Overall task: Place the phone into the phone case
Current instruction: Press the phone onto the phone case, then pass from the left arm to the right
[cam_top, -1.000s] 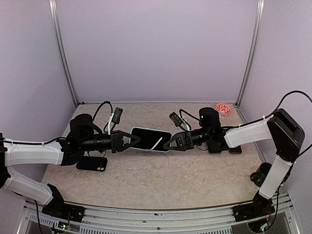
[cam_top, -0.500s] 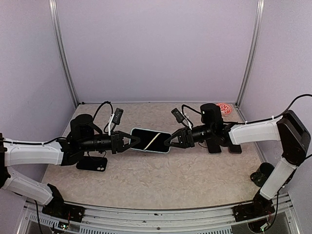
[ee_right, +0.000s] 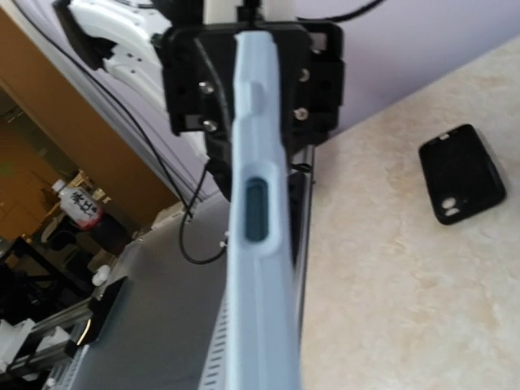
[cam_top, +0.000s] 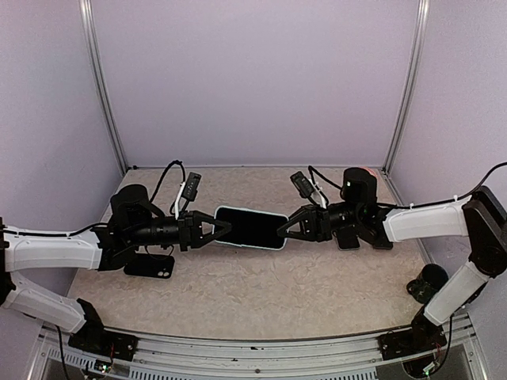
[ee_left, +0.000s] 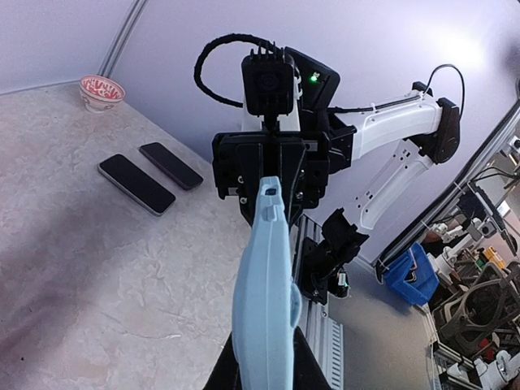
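Phone case (cam_top: 252,228): right gripper (cam_top: 282,233) had just closed onto its end, left gripper (cam_top: 226,229) clamped opposite, steadying it for pressing.

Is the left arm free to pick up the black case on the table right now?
Probably not yet: the left tool is shut on one end of the light blue case. The black case itself lies clear beside that arm.

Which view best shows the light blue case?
Top external: the light blue case shows its whole face, left gripper and right gripper at its ends. Both wrist views show only its thin edge.
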### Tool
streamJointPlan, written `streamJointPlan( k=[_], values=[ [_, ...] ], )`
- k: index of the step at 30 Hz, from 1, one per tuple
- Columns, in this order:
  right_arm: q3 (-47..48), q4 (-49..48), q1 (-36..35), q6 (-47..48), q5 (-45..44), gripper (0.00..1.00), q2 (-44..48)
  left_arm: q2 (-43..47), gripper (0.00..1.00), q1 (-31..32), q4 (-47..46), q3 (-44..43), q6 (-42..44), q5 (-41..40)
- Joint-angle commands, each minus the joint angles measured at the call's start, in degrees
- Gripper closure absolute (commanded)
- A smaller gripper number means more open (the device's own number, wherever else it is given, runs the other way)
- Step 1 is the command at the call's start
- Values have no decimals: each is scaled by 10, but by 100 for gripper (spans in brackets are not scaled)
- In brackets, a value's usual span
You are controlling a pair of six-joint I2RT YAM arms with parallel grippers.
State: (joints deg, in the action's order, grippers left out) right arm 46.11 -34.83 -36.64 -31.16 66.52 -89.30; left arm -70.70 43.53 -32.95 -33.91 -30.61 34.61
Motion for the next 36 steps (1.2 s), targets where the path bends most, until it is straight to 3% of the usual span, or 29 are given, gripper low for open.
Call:
streamJointPlan(
  k=[1,10,16,23,25,29,36],
  values=[
    [-14,-45,40,-24,66,100,50,15,100,-27,-15,-1,-1,-19],
    [-31,-71,41,-32,96,97,92,14,100,-30,-21,2,-8,-13],
    [-31,-68,44,-37,104,87,95,14,100,-30,-23,0,-11,-9],
    [-32,-87,57,-66,93,55,101,17,100,-29,-23,4,-12,-7],
    [-21,-36,58,-16,77,47,109,17,100,-29,-20,4,-10,-6],
    [30,162,57,116,16,39,110,10,100,-28,5,-12,4,15],
    [51,245,44,200,-5,34,102,-9,100,-20,109,-68,69,56]
  ],
)
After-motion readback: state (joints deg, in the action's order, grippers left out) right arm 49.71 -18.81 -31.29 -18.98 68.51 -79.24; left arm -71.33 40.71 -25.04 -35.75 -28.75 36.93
